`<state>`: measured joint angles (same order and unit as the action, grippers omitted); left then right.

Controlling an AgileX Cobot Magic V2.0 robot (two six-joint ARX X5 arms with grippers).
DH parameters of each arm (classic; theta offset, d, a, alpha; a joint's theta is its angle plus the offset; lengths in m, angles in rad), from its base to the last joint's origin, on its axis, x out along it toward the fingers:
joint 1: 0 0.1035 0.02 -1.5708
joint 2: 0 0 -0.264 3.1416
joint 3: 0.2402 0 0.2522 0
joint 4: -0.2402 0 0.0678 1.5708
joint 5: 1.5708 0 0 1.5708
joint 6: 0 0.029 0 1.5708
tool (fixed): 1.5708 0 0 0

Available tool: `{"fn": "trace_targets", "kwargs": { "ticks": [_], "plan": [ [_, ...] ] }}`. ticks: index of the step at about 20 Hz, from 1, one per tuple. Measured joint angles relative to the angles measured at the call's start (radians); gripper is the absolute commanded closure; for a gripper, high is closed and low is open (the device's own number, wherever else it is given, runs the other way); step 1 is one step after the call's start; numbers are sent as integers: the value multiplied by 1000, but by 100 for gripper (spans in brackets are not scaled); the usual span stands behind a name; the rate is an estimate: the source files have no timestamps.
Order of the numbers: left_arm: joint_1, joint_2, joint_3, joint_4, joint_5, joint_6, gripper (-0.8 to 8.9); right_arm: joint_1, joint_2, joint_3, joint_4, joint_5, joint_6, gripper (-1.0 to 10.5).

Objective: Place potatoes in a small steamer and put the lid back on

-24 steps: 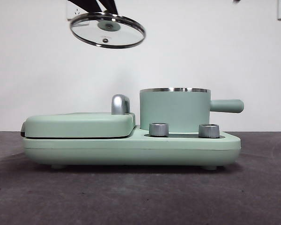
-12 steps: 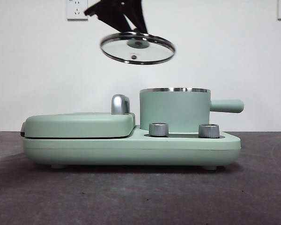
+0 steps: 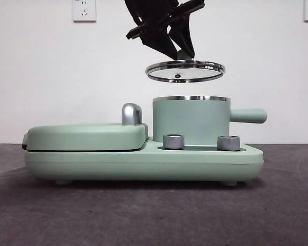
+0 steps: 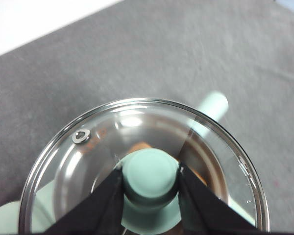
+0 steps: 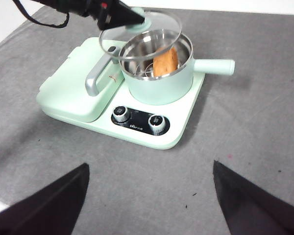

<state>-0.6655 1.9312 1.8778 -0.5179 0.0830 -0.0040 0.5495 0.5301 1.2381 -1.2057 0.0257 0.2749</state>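
Nearest, the rough dark grey tabletop (image 3: 154, 215) is carrying a smooth mint-green cooker base (image 3: 143, 161) with two ribbed steel dials. On it the mint-green cylindrical steamer pot (image 3: 191, 120), steel-rimmed, is holding the oblong orange-brown potato (image 5: 165, 62). Just above, apart from the rim, the round clear glass lid (image 3: 185, 70) is hanging level; the left hand (image 4: 150, 176) is pinching its green knob. The right hand (image 5: 149, 196) is waiting wide open, well back.

The left gripper (image 3: 180, 46) has matte black, wedge-shaped jaws; a thin black cable (image 5: 36, 22) trails behind it.
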Motion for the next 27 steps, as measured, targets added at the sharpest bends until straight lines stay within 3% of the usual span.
{"fn": "trace_targets", "kwargs": {
  "ticks": [10, 14, 19, 27],
  "plan": [
    [-6, 88, 0, 47, -5, -67, 807, 0, 0, -5, 42, 1, 19, 545],
    [-12, 88, 0, 94, -7, -68, 808, 0, 0, -5, 42, 1, 19, 545],
    [-14, 88, 0, 88, -66, -68, 808, 0, 0, -5, 42, 1, 21, 545],
    [-29, 97, 0, 51, -70, -68, 808, 0, 0, -5, 42, 1, 21, 545]
  ]
}}
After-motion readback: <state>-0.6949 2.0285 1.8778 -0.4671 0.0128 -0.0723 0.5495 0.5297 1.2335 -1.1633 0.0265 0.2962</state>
